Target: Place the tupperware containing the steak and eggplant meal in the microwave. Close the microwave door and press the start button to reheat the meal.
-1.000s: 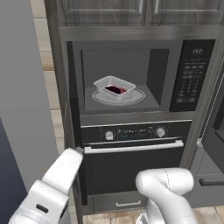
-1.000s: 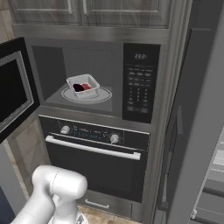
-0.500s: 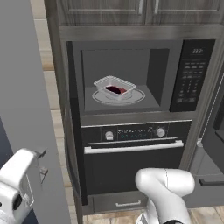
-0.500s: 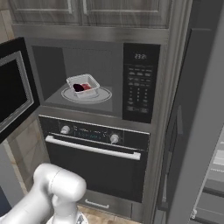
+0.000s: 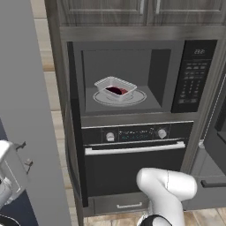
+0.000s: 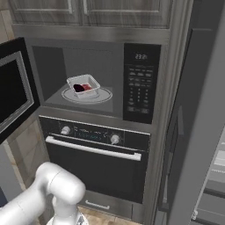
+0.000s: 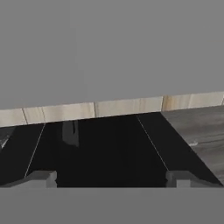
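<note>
We are seeing the tupperware [image 5: 115, 88] sitting on the round turntable [image 5: 137, 97] inside the open microwave [image 6: 92, 79], holding the steak and eggplant meal [image 6: 82, 87], while the microwave door [image 6: 13, 93] is standing swung out at the left. In the hand view our fingers [image 7: 43, 177] are spread apart with nothing between them, pointing at a dark panel below a grey surface. The oven [image 5: 134, 159] is sitting directly under the microwave.
</note>
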Controlling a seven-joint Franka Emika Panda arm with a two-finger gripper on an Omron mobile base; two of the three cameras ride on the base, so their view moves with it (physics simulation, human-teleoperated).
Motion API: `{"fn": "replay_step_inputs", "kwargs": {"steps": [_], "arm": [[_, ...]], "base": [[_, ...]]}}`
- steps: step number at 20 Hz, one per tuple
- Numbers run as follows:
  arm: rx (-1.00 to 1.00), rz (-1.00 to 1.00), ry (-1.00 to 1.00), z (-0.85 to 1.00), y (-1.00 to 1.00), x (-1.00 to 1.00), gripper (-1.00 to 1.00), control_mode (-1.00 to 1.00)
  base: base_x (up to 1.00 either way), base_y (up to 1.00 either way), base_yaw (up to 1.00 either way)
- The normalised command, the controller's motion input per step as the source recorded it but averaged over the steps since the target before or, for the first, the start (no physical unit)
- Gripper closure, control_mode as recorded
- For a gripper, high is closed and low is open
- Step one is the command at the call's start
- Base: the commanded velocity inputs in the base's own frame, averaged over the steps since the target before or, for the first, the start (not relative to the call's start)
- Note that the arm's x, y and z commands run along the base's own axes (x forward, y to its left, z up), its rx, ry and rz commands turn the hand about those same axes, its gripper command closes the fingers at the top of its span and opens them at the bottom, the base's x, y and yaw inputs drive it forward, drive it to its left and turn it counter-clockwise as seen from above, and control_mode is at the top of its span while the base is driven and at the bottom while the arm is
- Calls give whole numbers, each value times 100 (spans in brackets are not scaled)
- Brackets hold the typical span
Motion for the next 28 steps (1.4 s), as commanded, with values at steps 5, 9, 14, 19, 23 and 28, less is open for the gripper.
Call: {"fn": "replay_step_inputs", "kwargs": {"steps": [5,9,14,19,23,28], "arm": [[-4,-9,5,-24,13,69,-100,-100],[-1,-13,7,-23,0,79,-100,-100],[-1,-16,7,-23,0,72,-100,-100],[-1,-23,5,-20,-24,37,-100,-100],[0,-23,0,-10,-85,0,-100,-100],[1,-17,0,0,-100,-5,-100,-100]], "base": [[0,0,0],[0,0,0],[0,0,0],[0,0,0],[0,0,0],[0,0,0]]}}
